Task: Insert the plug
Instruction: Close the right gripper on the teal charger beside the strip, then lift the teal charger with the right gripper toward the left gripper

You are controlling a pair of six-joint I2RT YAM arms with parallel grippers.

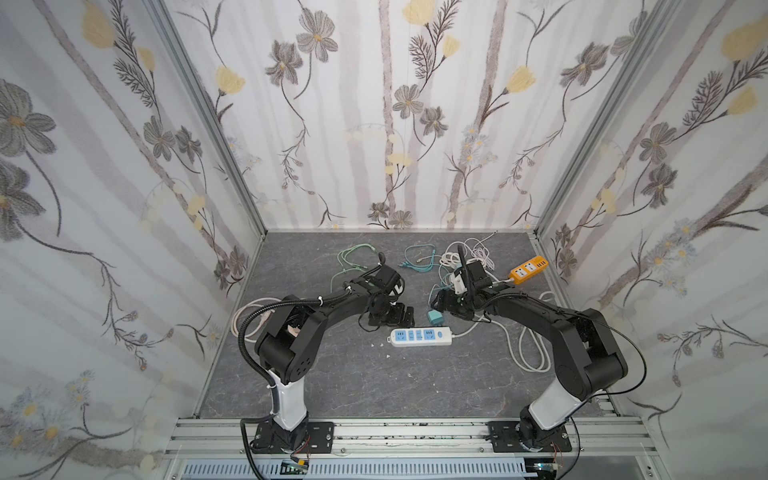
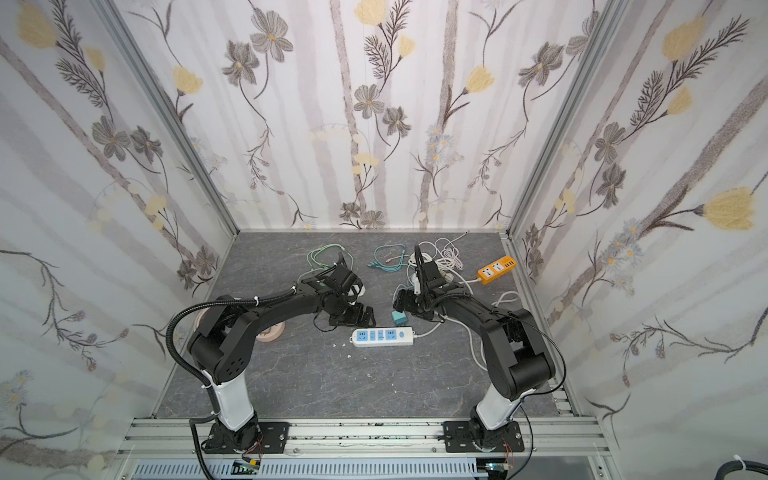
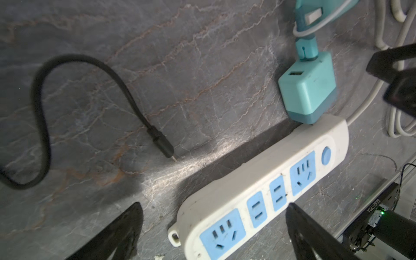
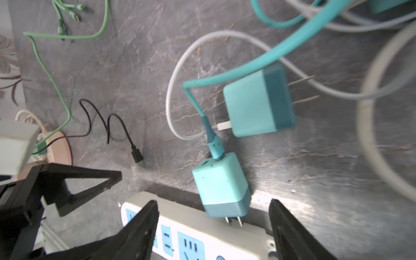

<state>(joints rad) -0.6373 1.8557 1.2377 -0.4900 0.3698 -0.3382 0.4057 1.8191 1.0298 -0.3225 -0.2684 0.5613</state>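
The teal cube-shaped plastic charger plug (image 4: 221,184) lies near the middle of the grey marbled tabletop (image 1: 332,374), its prongs against the far side of the white plastic power strip with blue sockets (image 1: 420,336). The right hand (image 4: 213,202) hangs spread above it, empty. The left hand (image 3: 213,204) gapes wide, empty.

Plug (image 4: 221,186) was teal with darker base, power strip (image 1: 420,336) white with blue sockets, table (image 1: 332,382) veined grey, cable (image 3: 135,108) probably black.
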